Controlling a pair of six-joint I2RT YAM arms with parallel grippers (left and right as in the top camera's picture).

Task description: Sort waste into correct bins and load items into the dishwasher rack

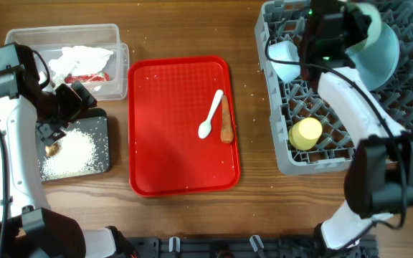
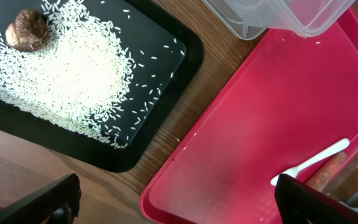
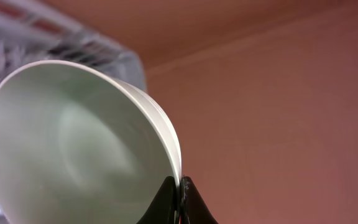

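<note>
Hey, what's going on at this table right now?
The right end effector pinches the pale-green bowl by its rim above the dishwasher rack, where the yellow cup already sits. The left end effector hangs open over the black tray holding rice and a brown scrap. Tissue and red wrapper are in the clear tub. The white spoon and carrot stick lie on the red tray, not yet sorted.

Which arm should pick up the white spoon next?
Left. The left jaws are open and empty, close to the red tray holding the spoon. The right jaws are shut on the green bowl over the rack.
</note>
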